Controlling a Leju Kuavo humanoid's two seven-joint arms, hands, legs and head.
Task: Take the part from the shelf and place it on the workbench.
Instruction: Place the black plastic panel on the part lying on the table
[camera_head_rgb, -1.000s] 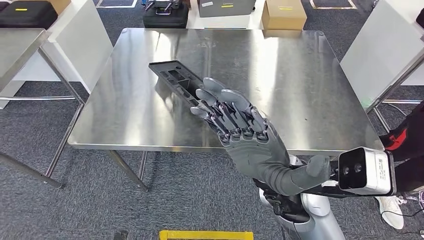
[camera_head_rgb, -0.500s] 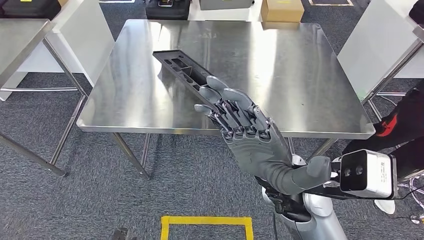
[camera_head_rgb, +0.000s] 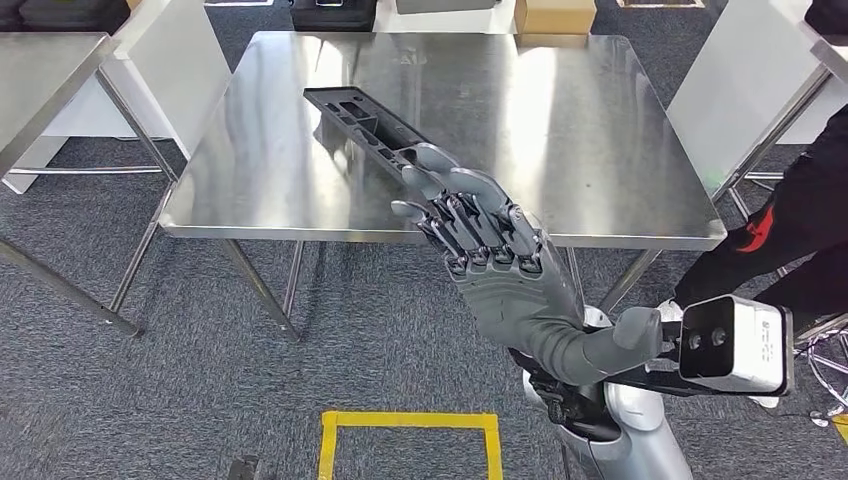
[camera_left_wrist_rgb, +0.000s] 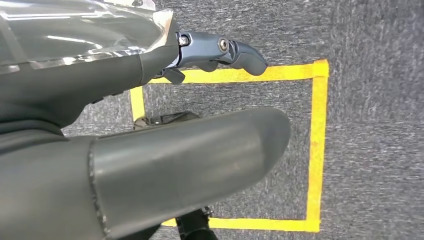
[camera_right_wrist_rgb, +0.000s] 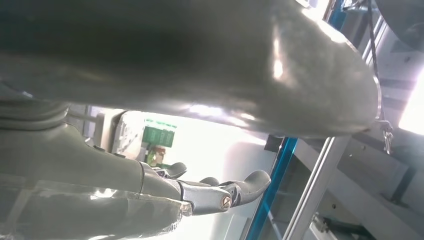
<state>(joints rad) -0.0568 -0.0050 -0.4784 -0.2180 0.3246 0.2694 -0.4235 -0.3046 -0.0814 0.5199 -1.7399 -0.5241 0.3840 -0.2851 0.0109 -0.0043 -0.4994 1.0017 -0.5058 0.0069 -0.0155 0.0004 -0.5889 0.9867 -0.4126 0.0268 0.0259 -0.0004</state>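
Step in hand: part placed, backing away from the workbench; right hand (camera_head_rgb: 478, 232) open and empty, its fingers only overlapping in view the near end of the part (camera_head_rgb: 372, 130), a long dark moulded piece; part resting on the near half of the steel workbench (camera_head_rgb: 600, 150). Left hand (camera_left_wrist_rgb: 220, 52) hanging toward the carpet above a yellow floor marking (camera_left_wrist_rgb: 315, 150), fingers extended, holding nothing. Next move, by judgement: keep backing away from the workbench, right hand empty.
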